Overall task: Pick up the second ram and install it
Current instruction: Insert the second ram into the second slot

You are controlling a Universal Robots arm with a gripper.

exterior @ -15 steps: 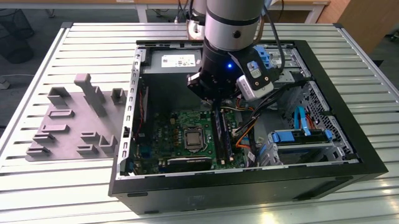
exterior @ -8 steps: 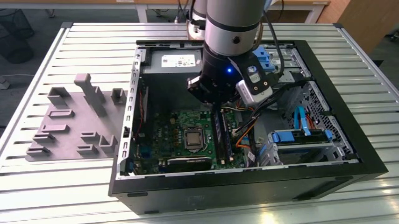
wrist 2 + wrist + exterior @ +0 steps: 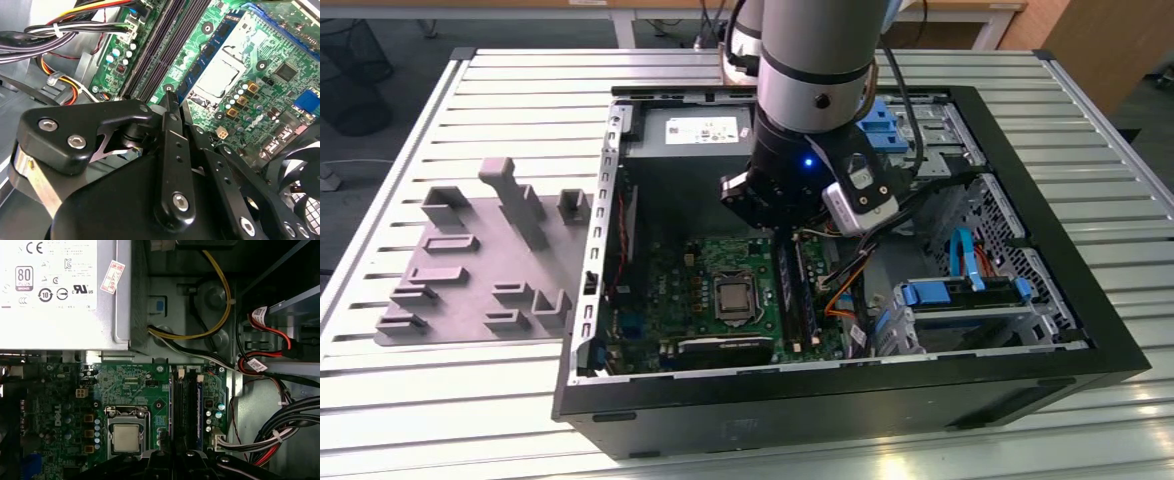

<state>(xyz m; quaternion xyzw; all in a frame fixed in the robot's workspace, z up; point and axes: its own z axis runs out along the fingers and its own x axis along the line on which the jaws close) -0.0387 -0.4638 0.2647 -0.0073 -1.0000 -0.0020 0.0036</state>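
My gripper [image 3: 170, 98] hangs inside the open computer case [image 3: 1067, 330], just above the black memory slots [image 3: 152, 50] of the green motherboard [image 3: 700, 280]. Its fingers [image 3: 169, 130] are nearly together, most likely with something thin between them. In the first wrist view a thin blue stick [image 3: 200, 405] stands on edge in the slot farthest from the square silver chip [image 3: 125, 437], beside the dark slots [image 3: 183, 405]. I cannot tell whether that stick is the second ram. In the exterior view the arm's wrist [image 3: 807, 185] covers the fingers.
A silver power supply [image 3: 60, 290] fills the case's far end. Bundled cables [image 3: 280, 435] run beside the slots. A drive cage with blue rails [image 3: 961, 295] stands at the exterior view's right. A grey parts fixture [image 3: 480, 260] lies on the slatted table. A fan [image 3: 300, 170] sits at the case's left end.
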